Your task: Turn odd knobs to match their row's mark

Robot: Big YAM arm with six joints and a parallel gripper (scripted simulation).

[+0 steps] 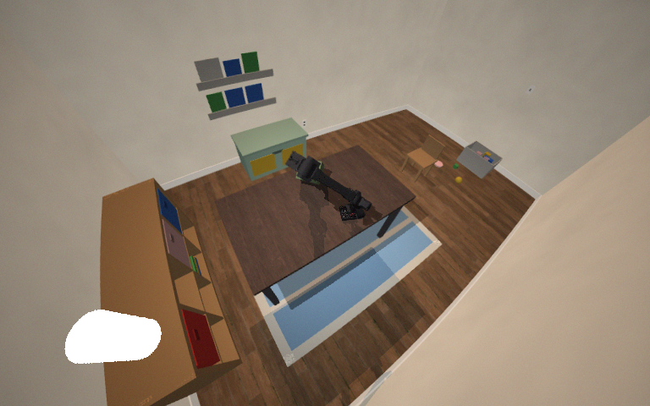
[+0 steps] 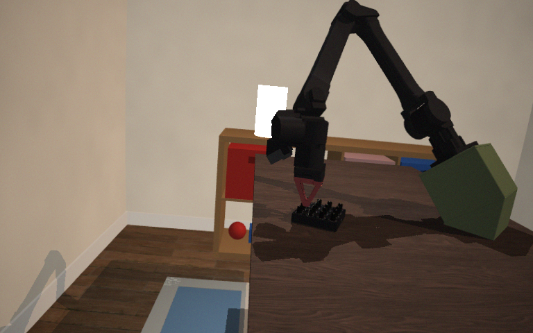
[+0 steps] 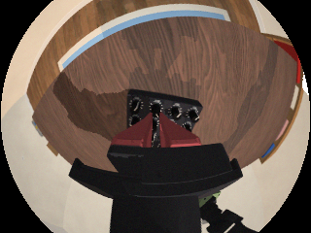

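Observation:
The black knob box [image 1: 347, 218] [image 2: 316, 223] [image 3: 165, 98] stands on the table, turned slightly clockwise in the wrist view. My gripper [image 2: 307, 205] [image 3: 155, 116] points down over it, its red fingers nearly together, closed on a knob [image 3: 155, 124]. That knob is in the second row from the box's far edge, second from the left in the wrist view. The far row's knobs show ahead of the fingertips, including the leftmost knob [image 3: 136, 104] and the rightmost knob [image 3: 193, 115]. Printed names and exact marks are too small to read. The fingers and gripper body hide the nearer rows.
Neighbouring knobs stand close around the fingertips. The box is near the edge of the brown table [image 1: 278, 226] [image 2: 385, 280] beside the blue rug [image 1: 338, 296]. The green block [image 2: 463, 198] at the arm's base stands to the right in the exterior view.

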